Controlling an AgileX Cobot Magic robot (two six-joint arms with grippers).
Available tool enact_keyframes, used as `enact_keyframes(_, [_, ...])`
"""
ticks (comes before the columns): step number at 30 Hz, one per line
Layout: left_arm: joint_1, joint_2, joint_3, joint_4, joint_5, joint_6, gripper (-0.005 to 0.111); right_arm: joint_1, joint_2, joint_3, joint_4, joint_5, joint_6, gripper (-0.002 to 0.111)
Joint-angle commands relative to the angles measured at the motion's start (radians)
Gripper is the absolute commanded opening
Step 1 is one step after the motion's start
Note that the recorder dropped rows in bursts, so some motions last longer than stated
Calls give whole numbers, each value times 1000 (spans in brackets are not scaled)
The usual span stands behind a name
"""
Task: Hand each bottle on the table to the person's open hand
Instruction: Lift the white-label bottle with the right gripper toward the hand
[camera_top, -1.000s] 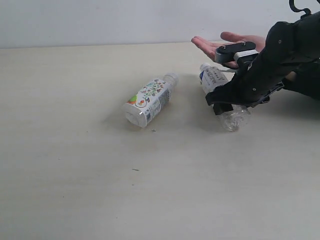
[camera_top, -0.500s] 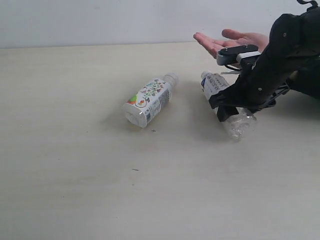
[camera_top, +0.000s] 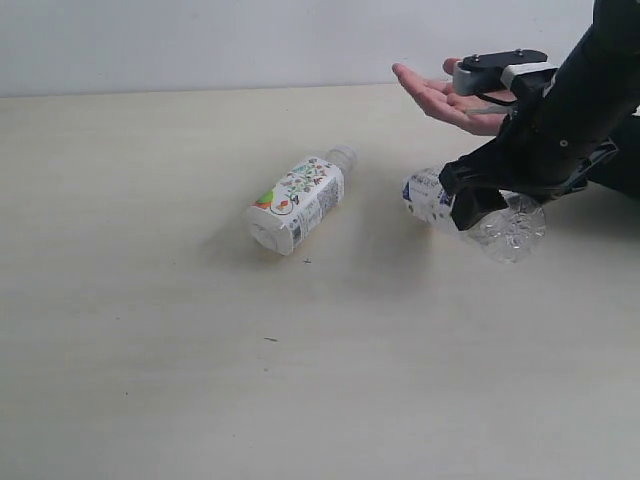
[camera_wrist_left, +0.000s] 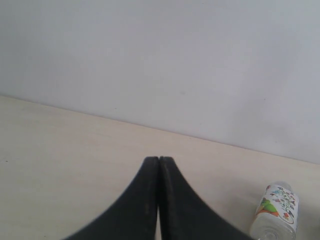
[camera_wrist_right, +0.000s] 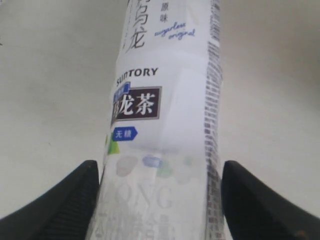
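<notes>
Pale wall behind, and below it the wide cream table fills most of the exterior view; on its right side the black right arm reaches in, its right gripper clamped across the white-and-blue bottle, one finger pressed to each side of the label in the right wrist view.

A second ago that bottle lay on the table beside the arm; now it hangs roughly level in the grip, seemingly clear of the surface, and has shifted up and to the right, while the open hand waits palm up just above and behind it; the pick-up looks done and only the carry and the release into the palm remain for this one.

The colourful bottle has not moved; it lies on its side near the middle of the table, well apart from both grippers, so it is next in line. No other bottles show. The left gripper hovers over bare table with its fingers pressed together, empty.

On the held bottle's label "SUNTORY" reads clearly; below it Chinese characters in a dark box, a small blue tag, and "original" in script above.
</notes>
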Motion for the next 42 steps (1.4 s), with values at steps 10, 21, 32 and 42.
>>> enact_keyframes(10, [-5,-6,3,-8,-5,3,2,-4,-9,6,0,-9,-52,0])
enact_keyframes(21, [-5,-6,3,-8,-5,3,2,-4,-50,6,0,-13,-61,0])
enact_keyframes(32, [-5,-6,3,-8,-5,3,2,-4,-54,6,-2,3,-74,0])
enact_keyframes(42, [-5,-6,3,-8,-5,3,2,-4,31,10,-2,-19,-75,0])
